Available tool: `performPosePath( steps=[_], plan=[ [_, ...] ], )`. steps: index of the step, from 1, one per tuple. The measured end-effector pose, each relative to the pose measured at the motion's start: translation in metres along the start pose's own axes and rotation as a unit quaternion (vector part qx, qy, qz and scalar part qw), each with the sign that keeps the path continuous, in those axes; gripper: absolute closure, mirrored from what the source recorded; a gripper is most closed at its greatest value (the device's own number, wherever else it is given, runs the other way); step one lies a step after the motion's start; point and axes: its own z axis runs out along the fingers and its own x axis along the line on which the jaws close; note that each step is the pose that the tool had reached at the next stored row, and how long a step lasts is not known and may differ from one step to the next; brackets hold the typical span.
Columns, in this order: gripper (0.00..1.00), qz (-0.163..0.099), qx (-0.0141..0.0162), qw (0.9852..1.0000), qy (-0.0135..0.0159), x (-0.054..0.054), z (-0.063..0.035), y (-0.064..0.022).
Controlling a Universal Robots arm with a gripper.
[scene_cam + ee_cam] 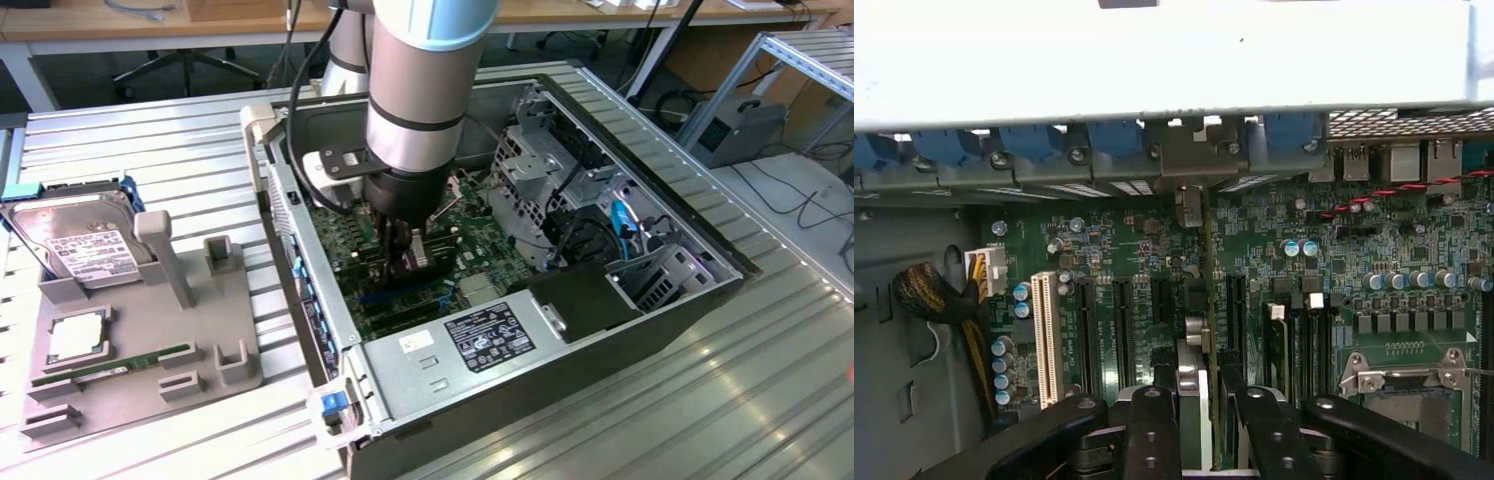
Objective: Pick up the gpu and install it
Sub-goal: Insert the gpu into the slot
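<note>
Arm's down inside the open PC case (pixel 694 285), gripper (pixel 404 255) low over the motherboard (pixel 467 235). Fingers (pixel 1154 420) pinch the gpu (pixel 1194 375) edge-on, w/ narrow spread, card upright between them. Its metal bracket (pixel 1194 160) sits at the case's rear wall, among the blue slot clips (pixel 1104 135). Card's lined up w/ the black expansion slots (pixel 1122 330), white slot (pixel 1044 335) off to one side. Tight room here: drive cage (pixel 534 170) and cables (pixel 621 225) crowd the case's far side, PSU (pixel 467 340) fills the near end. Outside, on the worktop's left edge in the exterior view, grey holder tray (pixel 200 330) carries hard drive (pixel 74 235), RAM stick (pixel 114 368), CPU (pixel 78 335).
</note>
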Motion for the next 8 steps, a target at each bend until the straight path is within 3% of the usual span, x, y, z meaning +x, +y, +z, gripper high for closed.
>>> performPosePath(
  steps=[5, 7, 8],
  plan=[
    [0.71, 0.000, 0.0001, 1.0000, -0.0002, 0.0000, 0.0020, 0.0000],
    [0.59, 0.000, 0.0000, 1.0000, 0.0001, 0.0000, 0.0017, 0.0000],
    [0.59, 0.000, 0.0000, 1.0000, 0.0001, 0.0000, 0.0017, 0.0000]
  ],
)
